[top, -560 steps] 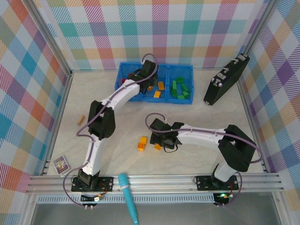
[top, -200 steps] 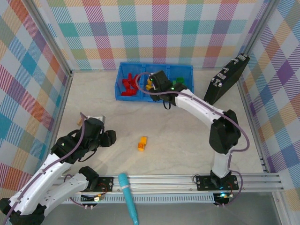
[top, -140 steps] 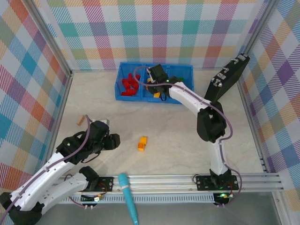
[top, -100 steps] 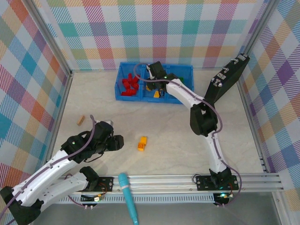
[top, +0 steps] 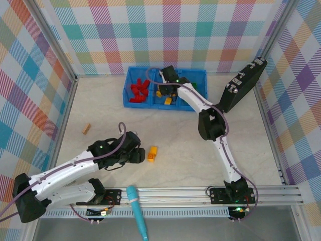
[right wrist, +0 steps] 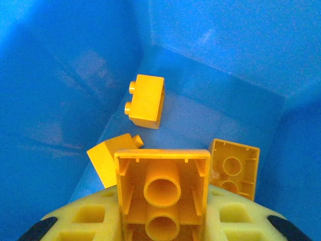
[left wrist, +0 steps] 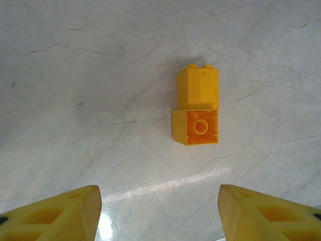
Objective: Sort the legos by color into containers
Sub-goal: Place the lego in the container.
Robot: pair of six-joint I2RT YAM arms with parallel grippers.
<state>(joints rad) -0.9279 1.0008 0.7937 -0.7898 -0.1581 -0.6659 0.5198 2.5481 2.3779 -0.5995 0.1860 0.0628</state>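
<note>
Two yellow-orange bricks (top: 152, 153) (left wrist: 198, 113) lie touching end to end on the table (top: 200, 140), toward its near edge and a little left of centre. One lies on its side, the other hollow side up; I cannot tell whether they are clipped together. Judgement: light, rigid, smooth plastic, not fragile, likely to skate on the glossy surface. Take hold across the flat side walls, not the studs, and low enough that the pair does not split. The left gripper (top: 136, 153) (left wrist: 160, 216) is spread wide and empty, just beside the pair, which sits ahead between its fingers. The right gripper (top: 165, 93) (right wrist: 161, 221) is clamped on a yellow brick (right wrist: 161, 186), hollow side to the camera, over the middle compartment of the blue bin (top: 195, 71) (right wrist: 225, 40) at the table's far edge, above three loose yellow ones. Versus half a second ago, the left gripper has closed in from well left of the pair. The right arm has barely shifted.
</note>
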